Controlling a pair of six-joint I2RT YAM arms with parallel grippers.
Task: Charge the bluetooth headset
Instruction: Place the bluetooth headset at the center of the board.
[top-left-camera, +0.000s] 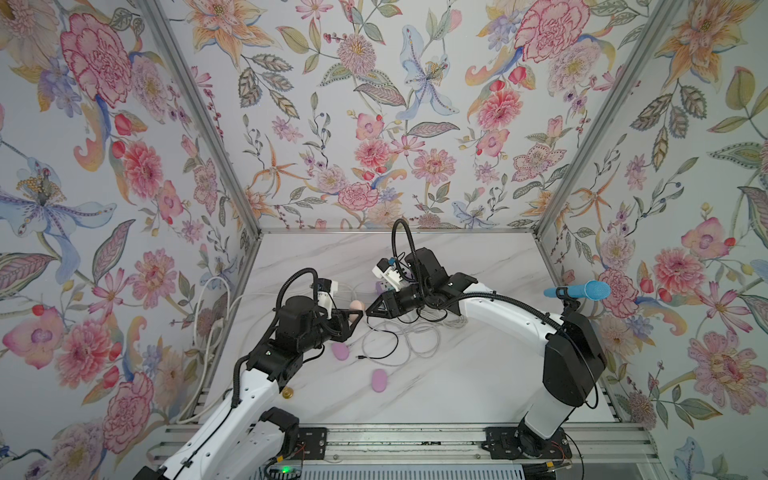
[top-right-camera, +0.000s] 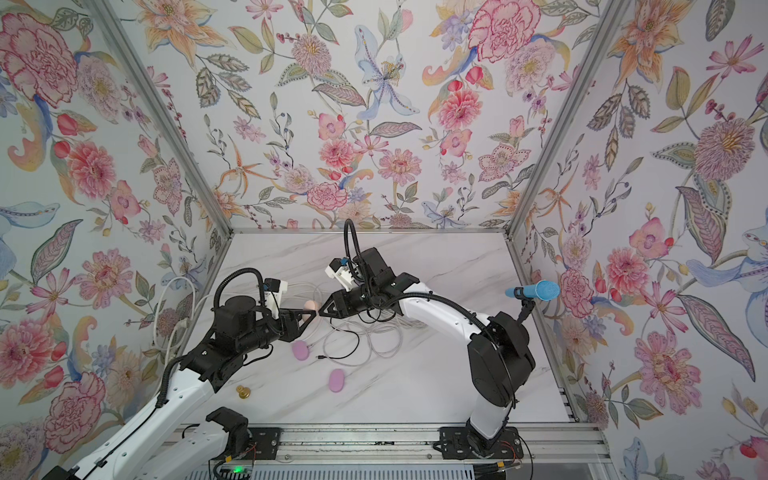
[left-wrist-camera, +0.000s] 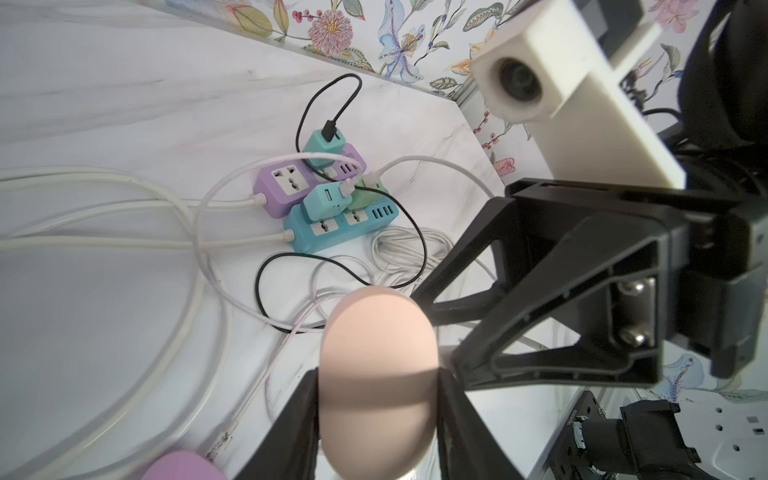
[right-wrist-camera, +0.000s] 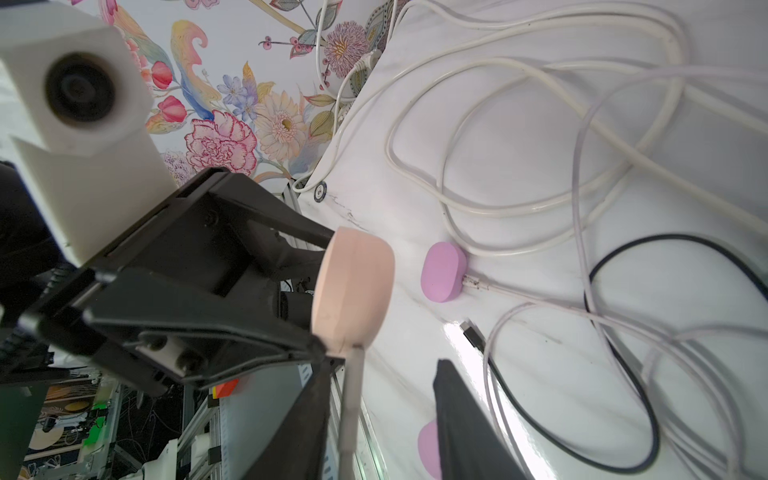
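White-shelled left arm (top-left-camera: 255, 392) with black joint blocks, white-shelled right arm (top-left-camera: 507, 316) the same — a ribbed black cable conduit (top-left-camera: 393, 243) loops over each wrist. Up close — boxy white camera housing (left-wrist-camera: 582, 104), black open-framed triangular fingers (left-wrist-camera: 590, 245), two silver screw heads (left-wrist-camera: 632, 337).

peach case (left-wrist-camera: 378, 374) 1 | pink cases (top-left-camera: 340, 351) (top-left-camera: 379, 380) 2 | power strips (left-wrist-camera: 282, 183) (left-wrist-camera: 328, 235) 2 | plug adapters (left-wrist-camera: 322, 147) (left-wrist-camera: 324, 203) (left-wrist-camera: 368, 195) 3 | black cable (right-wrist-camera: 473, 333) 1

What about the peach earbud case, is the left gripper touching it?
Touching. The left wrist view shows the left gripper closed on the peach earbud case, its fingers pressed against both sides with no gap.
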